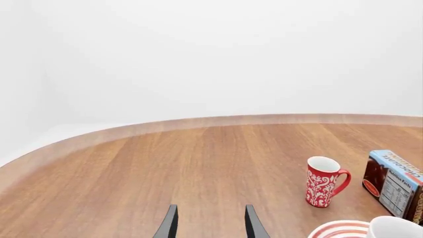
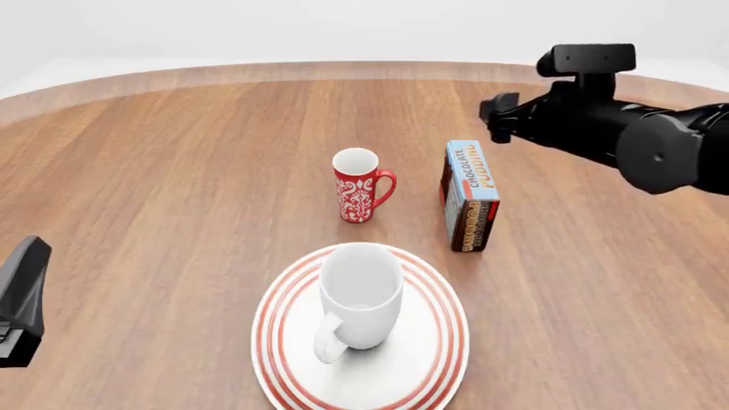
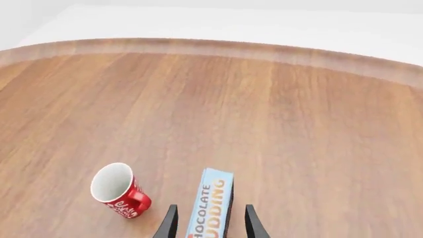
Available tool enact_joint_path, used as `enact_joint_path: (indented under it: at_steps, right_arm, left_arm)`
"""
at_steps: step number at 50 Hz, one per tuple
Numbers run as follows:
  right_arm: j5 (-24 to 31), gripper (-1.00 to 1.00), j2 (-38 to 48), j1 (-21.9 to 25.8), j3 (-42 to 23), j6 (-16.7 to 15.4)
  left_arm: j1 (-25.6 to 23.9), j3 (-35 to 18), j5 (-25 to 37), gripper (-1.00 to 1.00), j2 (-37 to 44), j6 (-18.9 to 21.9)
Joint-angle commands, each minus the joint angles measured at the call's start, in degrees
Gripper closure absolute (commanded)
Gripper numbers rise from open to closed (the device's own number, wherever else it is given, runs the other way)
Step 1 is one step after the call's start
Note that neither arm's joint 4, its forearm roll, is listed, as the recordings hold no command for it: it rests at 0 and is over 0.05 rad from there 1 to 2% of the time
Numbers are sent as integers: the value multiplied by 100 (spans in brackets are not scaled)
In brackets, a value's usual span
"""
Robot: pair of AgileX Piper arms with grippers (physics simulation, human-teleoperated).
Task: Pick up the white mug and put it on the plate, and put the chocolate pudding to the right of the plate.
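The white mug [image 2: 360,295] stands upright on the plate [image 2: 277,342], handle toward the near side; both show partly in the left wrist view as mug [image 1: 395,229] and plate [image 1: 336,230]. The chocolate pudding [image 2: 469,195] stands on edge just beyond the plate's far right rim. My right gripper [image 3: 211,210] is open and hovers above the carton [image 3: 211,203], one finger on each side of it in its wrist view. Far to the left of the plate, my left gripper [image 1: 211,213] is open over bare wood, holding nothing.
A red mug [image 2: 358,185] with white ornament stands behind the plate, left of the carton, handle toward the carton. The right arm [image 2: 603,120] reaches in over the table's far right. The left arm [image 2: 23,299] sits at the near left edge.
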Motion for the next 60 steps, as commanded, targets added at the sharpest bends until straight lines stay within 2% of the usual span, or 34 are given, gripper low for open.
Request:
enact_joint_path:
  at_steps: [1, 14, 60]
  right_arm:
    - [35, -100, 160, -19, -94, 152]
    - [46, -100, 365, -99, -176, 291]
    - [1, -100, 871, 13, -378, -58]
  left_arm:
    - [5, 0, 5, -100, -8, -1]
    - [-3, 0, 4, -100, -5, 2]
    - [-1, 0, 3, -100, -3, -1]
